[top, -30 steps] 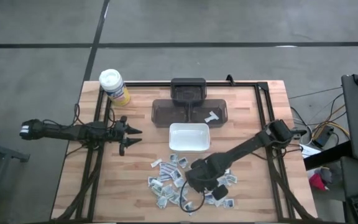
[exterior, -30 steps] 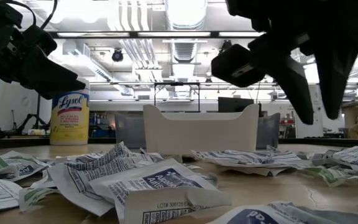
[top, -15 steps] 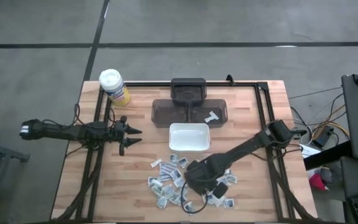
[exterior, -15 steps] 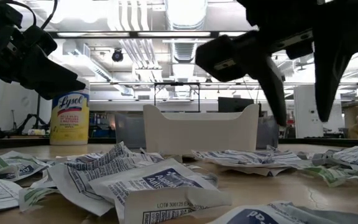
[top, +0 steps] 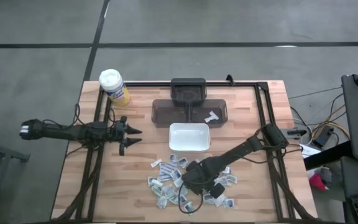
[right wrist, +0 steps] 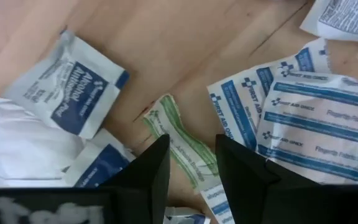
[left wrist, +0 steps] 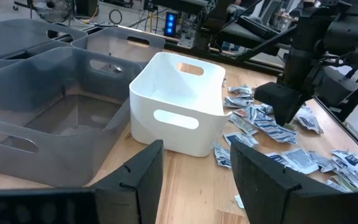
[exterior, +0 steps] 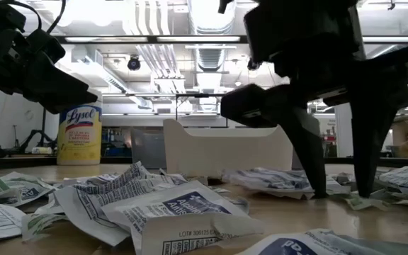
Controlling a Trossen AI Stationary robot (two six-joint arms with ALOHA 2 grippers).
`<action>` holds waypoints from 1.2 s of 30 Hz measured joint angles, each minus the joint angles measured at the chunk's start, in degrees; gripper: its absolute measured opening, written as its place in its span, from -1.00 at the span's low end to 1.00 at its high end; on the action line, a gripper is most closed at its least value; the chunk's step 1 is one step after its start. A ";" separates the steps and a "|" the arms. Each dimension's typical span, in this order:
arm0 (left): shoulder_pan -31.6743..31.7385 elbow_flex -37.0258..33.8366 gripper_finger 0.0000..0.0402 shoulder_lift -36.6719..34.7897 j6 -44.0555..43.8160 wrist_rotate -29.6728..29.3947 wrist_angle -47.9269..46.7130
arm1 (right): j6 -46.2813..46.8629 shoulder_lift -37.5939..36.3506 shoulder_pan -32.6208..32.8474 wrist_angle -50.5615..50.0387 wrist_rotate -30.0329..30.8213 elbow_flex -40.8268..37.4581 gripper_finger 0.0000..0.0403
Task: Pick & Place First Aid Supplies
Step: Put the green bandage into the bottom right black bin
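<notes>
Right tool (exterior: 338,193) down in the packets (top: 166,177)
Its fingers stand apart over a greenish packet (right wrist: 178,146); left tool (top: 131,135), mid-left, also apart.

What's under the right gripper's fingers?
The right gripper, jaws open, straddles a greenish packet lying flat on the wooden table, with white-and-blue packets beside it. The fingers hide the packet's near end.

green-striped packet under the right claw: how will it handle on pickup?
Likely floppy: the green-striped packet looks thin and creased, so it may bend between the fingers. Probably very light, being a small flat sealed sachet. It lies flat on the wooden table, partly tucked among the blue-print packets, so the open right claw may slide it or catch a neighbour.
</notes>
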 joint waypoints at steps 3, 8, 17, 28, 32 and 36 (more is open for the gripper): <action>-0.01 0.00 -0.09 0.12 0.03 0.00 0.00 | 0.85 0.71 -0.04 0.04 -0.02 0.15 -0.44; 0.00 0.00 -0.09 0.19 0.21 0.00 -0.02 | 1.64 0.82 -0.13 0.07 0.00 0.17 -0.59; 0.00 0.00 -0.09 0.19 0.32 0.00 -0.02 | 2.92 0.65 -0.24 0.07 0.02 0.09 -0.83; 0.00 0.00 -0.09 0.19 0.29 0.00 -0.02 | 4.03 0.02 -0.22 -3.07 -0.63 -0.11 -0.96; -0.01 0.00 -0.09 0.19 0.29 0.00 -0.02 | 4.30 -0.32 -0.20 -5.77 -2.96 -0.23 -0.96; 0.00 0.00 -0.09 0.21 0.29 0.00 -0.01 | 6.65 -1.09 -0.20 -8.22 -4.03 0.63 -0.96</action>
